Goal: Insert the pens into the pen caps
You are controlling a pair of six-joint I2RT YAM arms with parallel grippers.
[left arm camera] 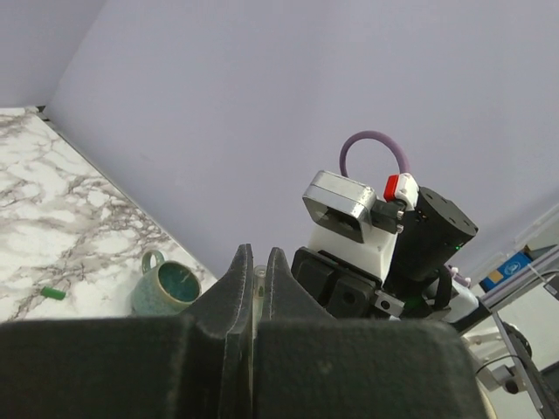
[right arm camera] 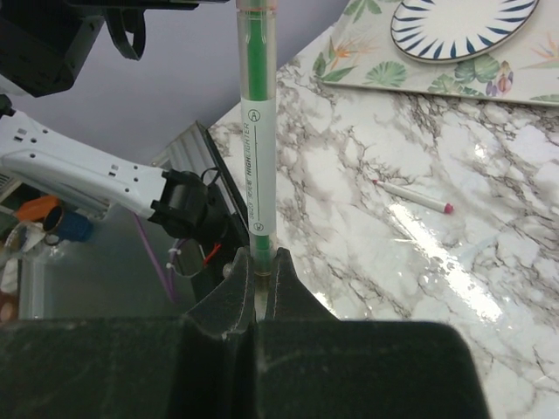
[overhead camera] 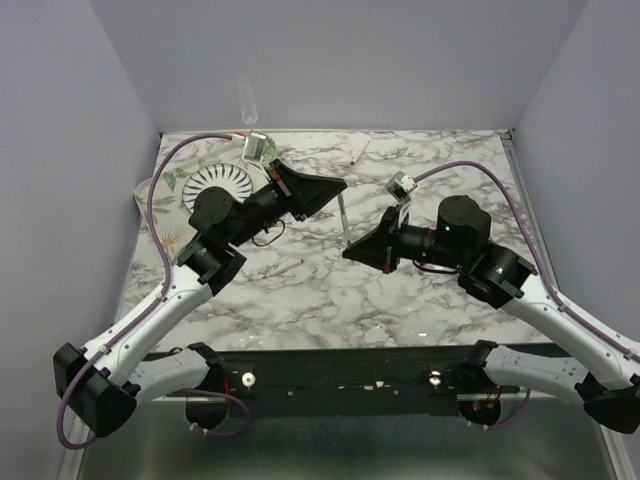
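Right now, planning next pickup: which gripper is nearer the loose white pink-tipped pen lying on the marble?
Right. The right gripper hangs nearer the pink-tipped pen; the left gripper sits farther out from the robot.

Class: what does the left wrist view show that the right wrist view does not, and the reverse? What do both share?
Only the left wrist view: the shut left gripper, a teal mug, a green cap lying loose, and the right arm's wrist camera. Only the right wrist view: the barrel of the green pen, clamped in the right gripper, a pink-tipped pen lying loose, and the striped plate on a leafy mat. Both: the marble table, the lilac wall, and closed jaws.
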